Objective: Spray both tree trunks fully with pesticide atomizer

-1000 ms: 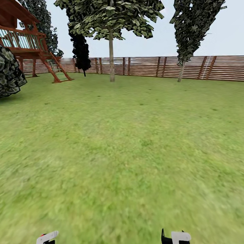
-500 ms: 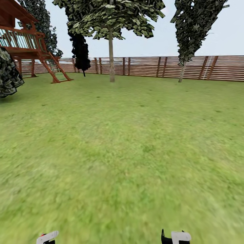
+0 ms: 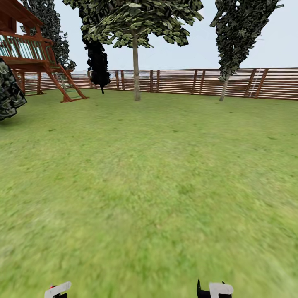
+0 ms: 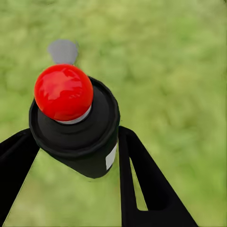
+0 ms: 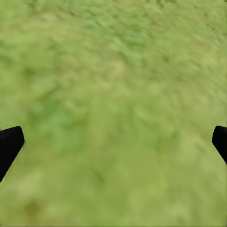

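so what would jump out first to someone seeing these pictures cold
Probably the pesticide atomizer, its glossy red top bright against blurred grass, clamped between the black fingers of the left pincer. In the head view, a wide green lawn runs to a brown slat fence, with a pale-trunked tree straight ahead and a red-brown wooden play tower at far left. The right pincer hangs open over bare grass.

black slotted jaws, white wrist housings (image 3: 220, 288)
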Robot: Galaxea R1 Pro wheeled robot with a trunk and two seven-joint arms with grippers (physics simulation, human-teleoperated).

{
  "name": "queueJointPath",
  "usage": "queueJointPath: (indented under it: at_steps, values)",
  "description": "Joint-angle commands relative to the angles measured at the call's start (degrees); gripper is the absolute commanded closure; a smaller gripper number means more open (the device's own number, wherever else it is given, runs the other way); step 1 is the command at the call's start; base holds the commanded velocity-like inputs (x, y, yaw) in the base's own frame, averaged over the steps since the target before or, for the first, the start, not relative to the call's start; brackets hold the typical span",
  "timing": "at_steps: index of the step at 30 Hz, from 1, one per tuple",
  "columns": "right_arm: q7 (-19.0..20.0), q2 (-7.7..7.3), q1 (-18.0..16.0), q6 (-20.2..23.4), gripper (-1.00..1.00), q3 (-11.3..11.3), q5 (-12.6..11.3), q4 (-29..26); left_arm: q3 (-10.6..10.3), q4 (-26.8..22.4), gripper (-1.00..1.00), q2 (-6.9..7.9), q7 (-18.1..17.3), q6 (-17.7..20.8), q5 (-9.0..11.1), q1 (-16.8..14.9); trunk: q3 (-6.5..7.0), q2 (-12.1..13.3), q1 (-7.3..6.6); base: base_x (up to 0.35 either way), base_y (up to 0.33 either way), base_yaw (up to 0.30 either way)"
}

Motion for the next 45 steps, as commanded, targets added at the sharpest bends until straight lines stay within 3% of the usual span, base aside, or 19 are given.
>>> queueJointPath:
  at_steps: [1,45]
  values:
    - [-0.38,0.01,-0.03,-0.07,-1.00,-0.33,0.61,0.02,0.42,0.07,1.00,0.01,0.13,-0.21,-0.60,-0.05,-0.05,-0.02,0.03,0.339,0.117,0.000]
    - [-0.38,0.01,-0.03,-0.07,-1.00,-0.33,0.60,0.01,0.42,0.07,1.00,-0.02,0.13,-0.21,-0.60,-0.05,-0.05,-0.02,0.03,0.338,0.119,0.000]
